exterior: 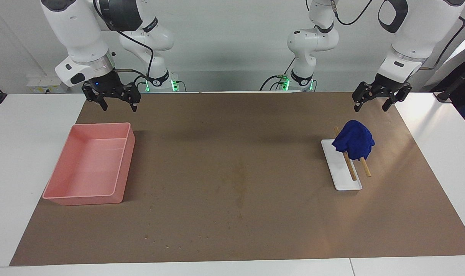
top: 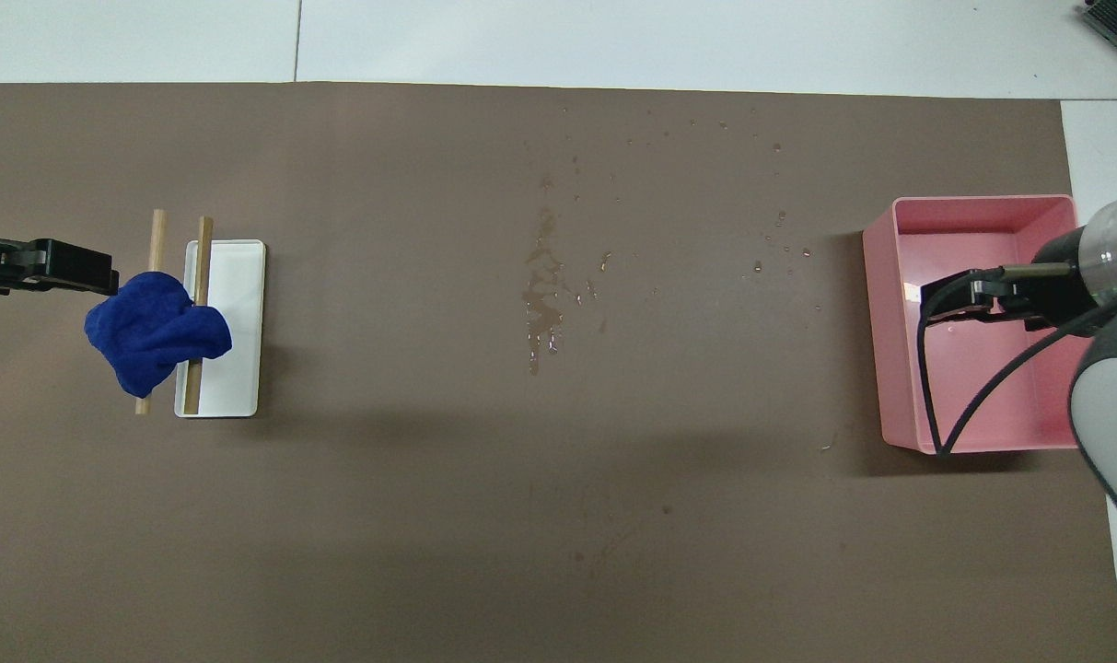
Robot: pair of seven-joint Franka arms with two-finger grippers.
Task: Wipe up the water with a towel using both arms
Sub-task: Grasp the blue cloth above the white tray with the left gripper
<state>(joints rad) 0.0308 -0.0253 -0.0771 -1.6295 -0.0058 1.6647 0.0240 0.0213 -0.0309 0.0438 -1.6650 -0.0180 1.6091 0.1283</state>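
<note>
I saw two glossy white arms with rounded, bulky link shells. The left arm (exterior: 416,34) had dark grey caps set into its joints and a black band around one narrow joint. The right arm (exterior: 79,34) matched it, with a large dark grey joint cover near the top and lettering on a black collar, too small to read. Each wrist ended in a silver ring above a black two-finger hand. The left gripper (exterior: 376,104) and right gripper (exterior: 119,104) were built of black angular links. Black cables looped along both arms. Green lights glowed at both bases, and a small blue light showed at the right wrist.
</note>
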